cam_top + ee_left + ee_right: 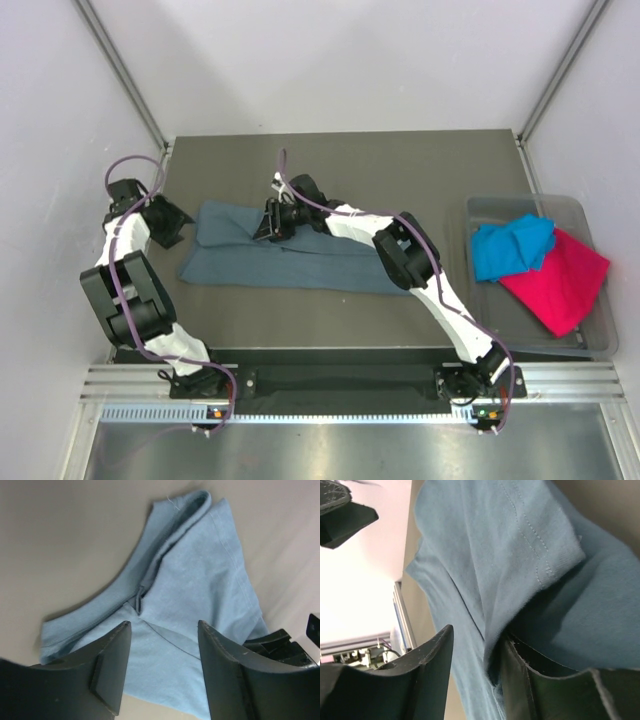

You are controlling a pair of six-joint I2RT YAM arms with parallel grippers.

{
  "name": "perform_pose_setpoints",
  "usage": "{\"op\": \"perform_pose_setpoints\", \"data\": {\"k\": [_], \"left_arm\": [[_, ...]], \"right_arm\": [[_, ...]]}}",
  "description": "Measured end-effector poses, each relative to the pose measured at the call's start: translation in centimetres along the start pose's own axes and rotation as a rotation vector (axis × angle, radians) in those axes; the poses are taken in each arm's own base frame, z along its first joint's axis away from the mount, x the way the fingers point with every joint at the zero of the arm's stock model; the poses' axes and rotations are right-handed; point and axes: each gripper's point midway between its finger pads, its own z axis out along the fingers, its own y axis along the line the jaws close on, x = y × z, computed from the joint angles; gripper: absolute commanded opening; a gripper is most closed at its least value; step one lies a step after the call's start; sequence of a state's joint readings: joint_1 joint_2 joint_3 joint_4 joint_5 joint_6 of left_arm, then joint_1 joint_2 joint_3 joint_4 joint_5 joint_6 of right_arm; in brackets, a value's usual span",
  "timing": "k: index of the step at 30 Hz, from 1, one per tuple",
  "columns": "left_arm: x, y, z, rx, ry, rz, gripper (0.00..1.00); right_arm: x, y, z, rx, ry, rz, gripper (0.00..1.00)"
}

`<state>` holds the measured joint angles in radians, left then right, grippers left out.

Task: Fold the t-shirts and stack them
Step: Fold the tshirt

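- Plainly, left gripper (162, 632), spread and empty at 9 o'clock, leaves slate-blue t-shirt (300, 262) free to drag.
- Right gripper (477, 647) straddles a fold just left of its middle; grip unclear, fold may slip.

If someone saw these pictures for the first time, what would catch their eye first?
The long slate-blue t-shirt stretched across the middle of the table, with the right end effector just left of its middle. Then the bright turquoise t-shirt and magenta t-shirt in the clear tub at the right.
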<state>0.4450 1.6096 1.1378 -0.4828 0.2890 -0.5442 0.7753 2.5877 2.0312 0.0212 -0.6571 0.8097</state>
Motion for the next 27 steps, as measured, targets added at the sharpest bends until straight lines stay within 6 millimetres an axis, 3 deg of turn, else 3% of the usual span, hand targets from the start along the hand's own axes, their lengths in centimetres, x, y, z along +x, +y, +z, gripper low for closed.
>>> {"op": "perform_pose_setpoints", "data": {"k": [7,18,22,23,24,27], "left_arm": [[1.9,0.8,2.4,0.011,0.106,-0.011,0.46],[2.9,2.0,4.4,-0.015,0.155,-0.025,0.32],[2.7,2.4,4.8,-0.032,0.154,-0.021,0.16],[2.7,2.5,5.0,-0.038,0.156,-0.018,0.04],[2.6,2.7,5.2,-0.046,0.155,-0.018,0.00],[2.5,3.3,5.8,-0.072,0.163,-0.006,0.00]], "right_arm": [[0.4,-0.2,-0.2,0.020,0.025,-0.022,0.39],[1.2,-0.6,-0.7,0.052,0.059,0.001,0.21],[1.5,-0.6,-0.9,0.058,0.075,0.017,0.18],[1.6,-0.7,-1.0,0.061,0.079,0.024,0.18],[1.6,-0.9,-1.2,0.063,0.081,0.032,0.18],[1.7,-1.3,-1.4,0.072,0.086,0.057,0.17]]}}
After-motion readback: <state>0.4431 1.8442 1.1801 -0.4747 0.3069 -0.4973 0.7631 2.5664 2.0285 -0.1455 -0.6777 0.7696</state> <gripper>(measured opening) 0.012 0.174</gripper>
